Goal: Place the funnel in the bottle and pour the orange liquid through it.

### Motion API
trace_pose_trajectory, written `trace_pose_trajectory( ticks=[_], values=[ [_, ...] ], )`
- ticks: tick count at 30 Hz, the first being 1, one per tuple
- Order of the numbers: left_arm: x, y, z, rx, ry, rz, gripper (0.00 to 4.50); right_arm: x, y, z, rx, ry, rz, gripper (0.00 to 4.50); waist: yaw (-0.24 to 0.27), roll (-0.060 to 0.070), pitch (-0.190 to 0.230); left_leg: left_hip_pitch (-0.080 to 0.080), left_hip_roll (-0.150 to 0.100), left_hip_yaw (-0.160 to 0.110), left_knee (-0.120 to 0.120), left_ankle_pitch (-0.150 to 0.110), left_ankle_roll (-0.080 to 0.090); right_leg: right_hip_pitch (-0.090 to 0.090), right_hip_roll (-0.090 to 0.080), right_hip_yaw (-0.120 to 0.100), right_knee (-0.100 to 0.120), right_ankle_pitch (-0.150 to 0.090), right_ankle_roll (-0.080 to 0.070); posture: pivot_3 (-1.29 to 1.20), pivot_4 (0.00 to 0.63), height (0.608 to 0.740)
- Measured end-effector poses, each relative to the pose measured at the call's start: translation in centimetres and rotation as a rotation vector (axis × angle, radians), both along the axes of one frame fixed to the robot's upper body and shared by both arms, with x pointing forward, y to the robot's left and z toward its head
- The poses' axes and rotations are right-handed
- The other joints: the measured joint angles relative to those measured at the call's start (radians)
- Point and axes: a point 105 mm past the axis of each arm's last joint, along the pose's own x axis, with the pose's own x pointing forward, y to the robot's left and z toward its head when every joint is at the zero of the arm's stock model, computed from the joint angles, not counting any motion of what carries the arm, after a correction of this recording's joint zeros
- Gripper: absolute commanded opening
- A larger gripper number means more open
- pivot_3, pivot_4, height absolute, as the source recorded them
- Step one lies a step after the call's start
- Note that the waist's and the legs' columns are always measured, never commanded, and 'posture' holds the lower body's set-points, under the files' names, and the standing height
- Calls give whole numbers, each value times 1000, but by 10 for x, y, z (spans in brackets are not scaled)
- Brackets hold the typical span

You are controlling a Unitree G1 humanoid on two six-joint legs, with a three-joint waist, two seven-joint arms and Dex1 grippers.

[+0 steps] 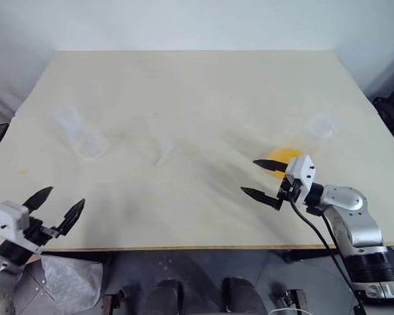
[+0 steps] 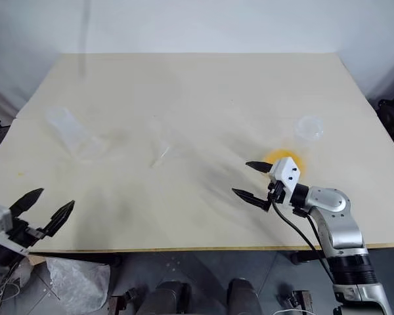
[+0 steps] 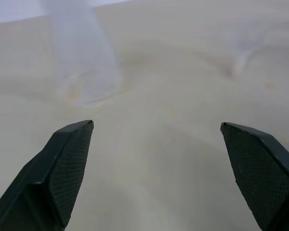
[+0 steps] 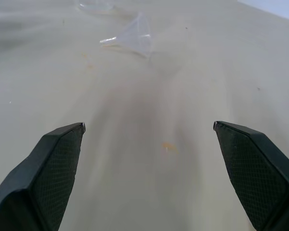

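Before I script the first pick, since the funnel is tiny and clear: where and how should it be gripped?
Grip the funnel across its cone, the widest part. It lies on its side mid-table, its thin stem flat against the table, too slim to pinch. The open right gripper already points toward it, so probably come from the right.

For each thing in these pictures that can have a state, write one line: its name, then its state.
Funnel: lying on its side on the table, not in any bottle.
Left bottle: no liquid visible in it, free of both grippers.
Right flask: orange liquid at its base, not held.
Left gripper: open, empty.
Right gripper: open, empty.
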Motion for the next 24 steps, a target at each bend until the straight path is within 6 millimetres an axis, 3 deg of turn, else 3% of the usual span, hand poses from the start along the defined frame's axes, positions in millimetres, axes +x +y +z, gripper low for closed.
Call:
trace_pose_trajectory(
  ticks=[3, 11, 16, 24],
  values=[
    [7, 7, 9, -20, -38, 49, 4500, 3, 6, 7, 10, -24, 17, 4483, 12, 0, 0, 0, 0, -1, 1, 0, 0, 1, 0, -1, 0, 0, 0, 0, 150, 740],
    [64, 20, 56, -43, -151, 42, 4500, -6, 26, 31, 98, -40, 68, 4483, 16, 0, 0, -1, -1, -2, 0, 0, 0, -1, 1, -2, 5, 0, 0, 0, 150, 740],
    [101, 21, 61, -78, -131, 9, 4500, -9, 32, 47, 142, -60, 57, 4483, 7, 0, 0, -1, -2, -2, 0, 0, 0, -1, 1, -4, 7, 0, 0, 0, 150, 740],
    [142, 22, 67, -105, -108, -5, 4500, -13, 33, 55, 172, -67, 32, 4483, -8, 0, 0, -1, -2, -2, 0, 0, 0, -2, 1, -7, 8, 0, 0, 0, 150, 740]
  ],
)
